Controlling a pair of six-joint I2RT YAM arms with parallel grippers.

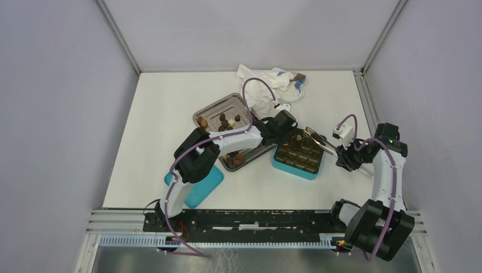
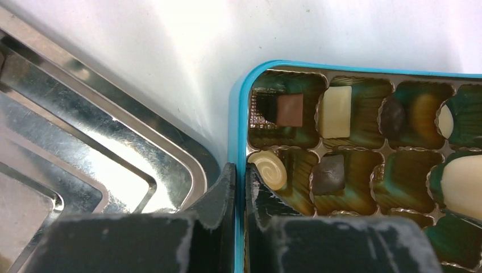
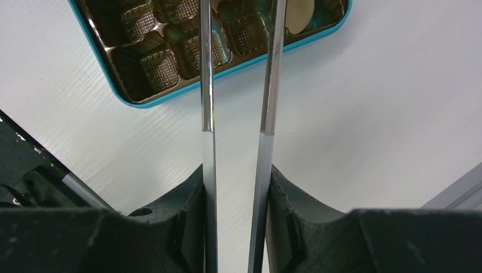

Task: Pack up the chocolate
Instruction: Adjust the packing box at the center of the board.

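**Chocolate part packed, box pinned by its rim**

Chocolate (image 2: 335,104) in two places: several pieces, brown, dark and cream, seated in the cups of the teal box (image 2: 239,114); more loose in the metal tray (image 1: 219,105) just beside it. Plenty of cups empty on the box's right side.

Left gripper (image 2: 240,170) pinched narrow on the box's left wall, one finger inside, one outside. Right gripper (image 3: 236,170) clamped on a pair of metal tongs (image 3: 207,85), blades apart and reaching over the box. No piece visible between them in the wrist view; tips out of frame there.

Likely step: steadying the box for the next piece. Best done with a firm, level hold on the rim, so the box neither slides nor tips. Take one piece by its sides, squeeze gently, and lower it straight into an empty cup before letting go.

Teal lid (image 1: 199,190) and white cloth (image 1: 264,85) well apart from the work.
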